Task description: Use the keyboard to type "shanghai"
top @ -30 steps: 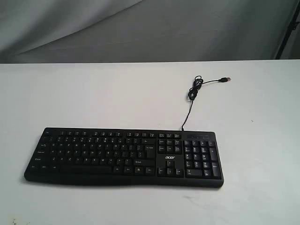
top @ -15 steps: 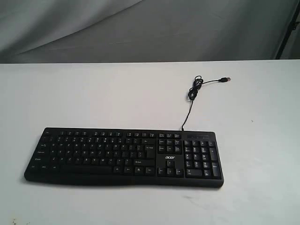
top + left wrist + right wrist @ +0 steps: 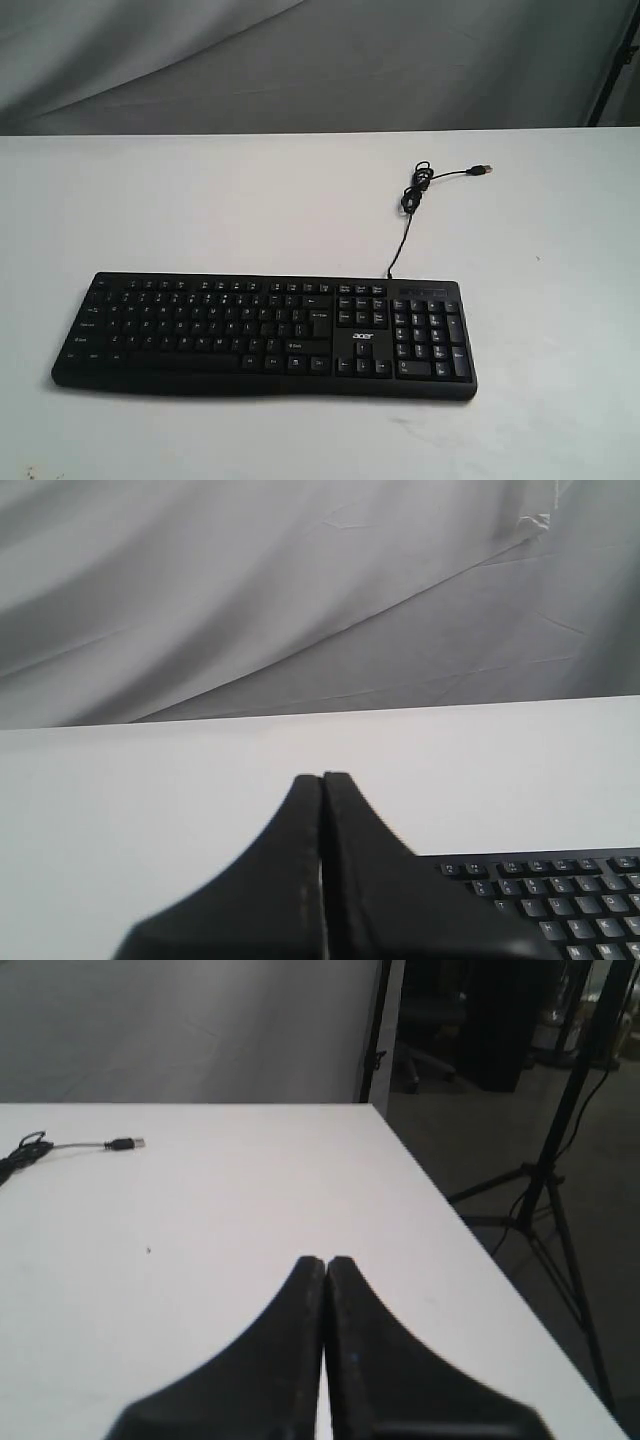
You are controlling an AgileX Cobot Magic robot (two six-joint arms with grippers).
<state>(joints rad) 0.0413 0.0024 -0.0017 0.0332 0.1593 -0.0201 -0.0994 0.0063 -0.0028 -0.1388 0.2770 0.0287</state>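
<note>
The black acer keyboard lies flat on the white table, toward the near edge, its USB cable trailing to the far side. The left gripper and the right gripper are pressed closed, holding nothing — neither touches a key. The likely risk is that a blunt closed tip lands between keys and presses two at once.

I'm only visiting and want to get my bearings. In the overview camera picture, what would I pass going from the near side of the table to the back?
black Acer keyboard → thin black cable → coiled bundle of that cable → far edge of the white table → grey backdrop cloth
</note>
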